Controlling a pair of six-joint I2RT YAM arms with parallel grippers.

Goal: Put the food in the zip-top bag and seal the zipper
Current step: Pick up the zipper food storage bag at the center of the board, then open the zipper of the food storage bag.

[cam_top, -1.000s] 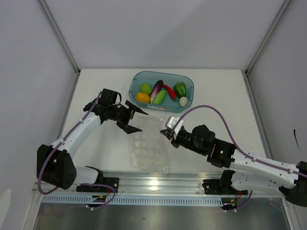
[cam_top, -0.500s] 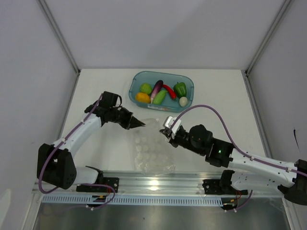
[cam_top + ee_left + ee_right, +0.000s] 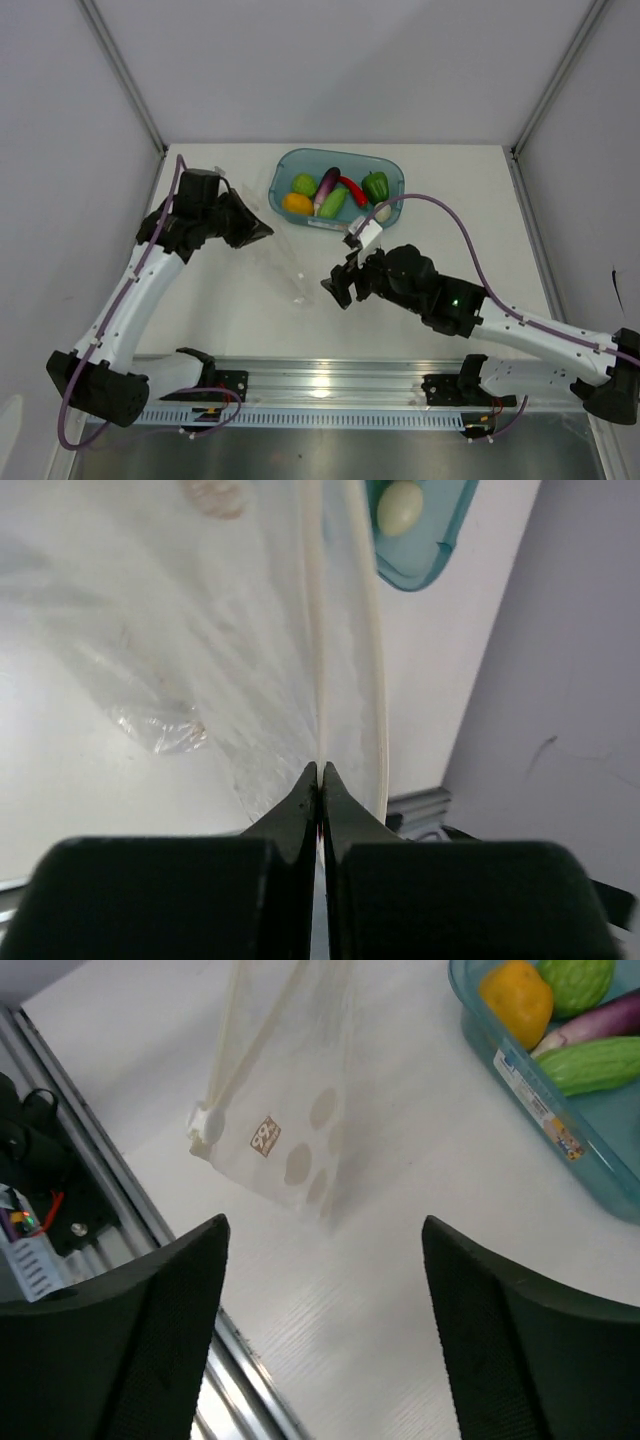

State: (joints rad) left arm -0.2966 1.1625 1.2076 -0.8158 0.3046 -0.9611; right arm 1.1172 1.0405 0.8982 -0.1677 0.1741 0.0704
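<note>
The clear zip-top bag (image 3: 283, 268) hangs tilted off the table, pinched at its upper edge by my left gripper (image 3: 256, 230). In the left wrist view that gripper (image 3: 320, 770) is shut on the pale zipper strip (image 3: 316, 630), with the bag's film (image 3: 190, 630) spread beyond it. My right gripper (image 3: 338, 283) stands open just right of the bag's lower corner, holding nothing. The right wrist view shows the bag (image 3: 290, 1110) ahead of the open right gripper (image 3: 322, 1225). The food lies in the teal tray (image 3: 392, 170): eggplant (image 3: 327, 184), chili (image 3: 353, 189), green pepper (image 3: 375, 185), egg (image 3: 382, 212).
The tray's near rim (image 3: 560, 1140) runs along the upper right of the right wrist view, with the orange piece (image 3: 515, 995) and a light green vegetable (image 3: 595, 1065) inside. A metal rail (image 3: 330, 380) lines the table's near edge. Grey walls enclose the table.
My left gripper closed on the bag's edge and lifted it up and back to the left. The right gripper let go of the bag and opened.
</note>
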